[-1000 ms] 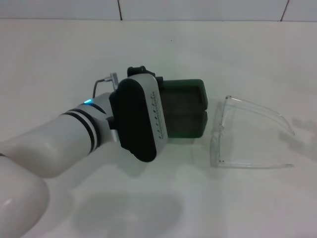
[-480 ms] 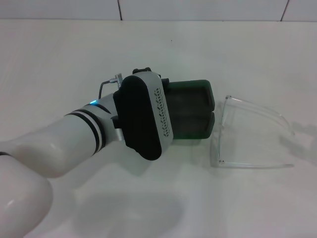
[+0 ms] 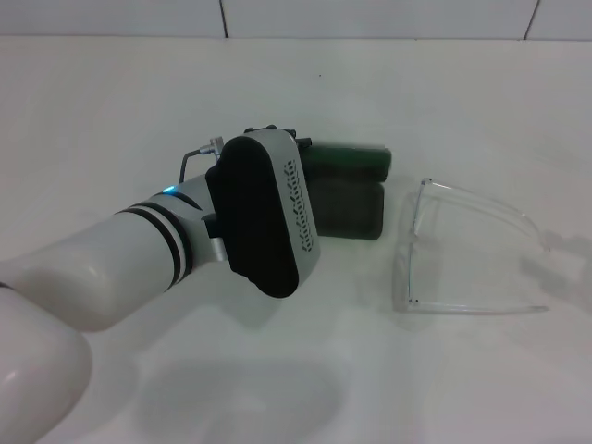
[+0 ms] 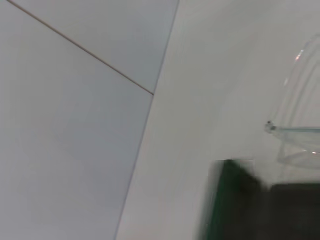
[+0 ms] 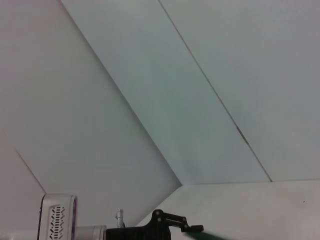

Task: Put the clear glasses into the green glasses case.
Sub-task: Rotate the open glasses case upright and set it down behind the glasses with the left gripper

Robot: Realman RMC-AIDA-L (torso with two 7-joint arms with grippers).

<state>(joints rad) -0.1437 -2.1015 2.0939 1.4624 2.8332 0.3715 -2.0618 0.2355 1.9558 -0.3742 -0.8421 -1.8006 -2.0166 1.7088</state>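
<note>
The left claw is at the green glasses case, hiding part of it; grip state cannot be determined. The clear glasses lie just to the right of the case.

White arm, seemingly black-faced wrist

A plain white table fills nearly the whole head view, its surface matte and evenly lit, with soft grey shadows on its near part. Behind the table's far edge rises a wall of large pale tiles with thin dark grout lines; both wrist views show that wall too.
</note>
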